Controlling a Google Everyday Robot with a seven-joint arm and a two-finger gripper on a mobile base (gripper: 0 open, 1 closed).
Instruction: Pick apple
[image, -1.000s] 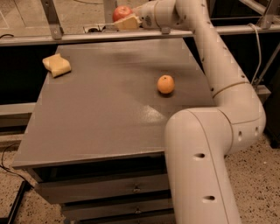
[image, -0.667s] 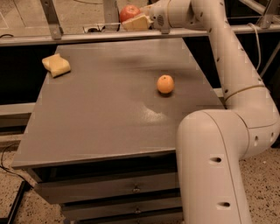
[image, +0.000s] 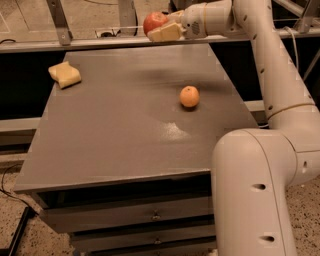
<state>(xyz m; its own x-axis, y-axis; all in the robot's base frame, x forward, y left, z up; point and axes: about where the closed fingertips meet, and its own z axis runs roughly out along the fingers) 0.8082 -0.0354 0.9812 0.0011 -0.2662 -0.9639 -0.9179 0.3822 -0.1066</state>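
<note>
The apple (image: 154, 21) is round and red and sits between the fingers of my gripper (image: 159, 28), held in the air above the far edge of the grey table (image: 115, 125). The gripper is shut on the apple, with one pale finger (image: 165, 33) showing in front of and below it. My white arm reaches in from the right and curves over the table's far right corner.
A small orange citrus fruit (image: 189, 96) lies on the table right of centre. A pale yellow sponge block (image: 65, 74) lies near the far left corner. A metal rail (image: 75, 44) runs behind the table. Drawers (image: 150, 216) sit under the front edge.
The gripper has carried the apple to the right above the far edge. The orange fruit and the sponge have not moved.
</note>
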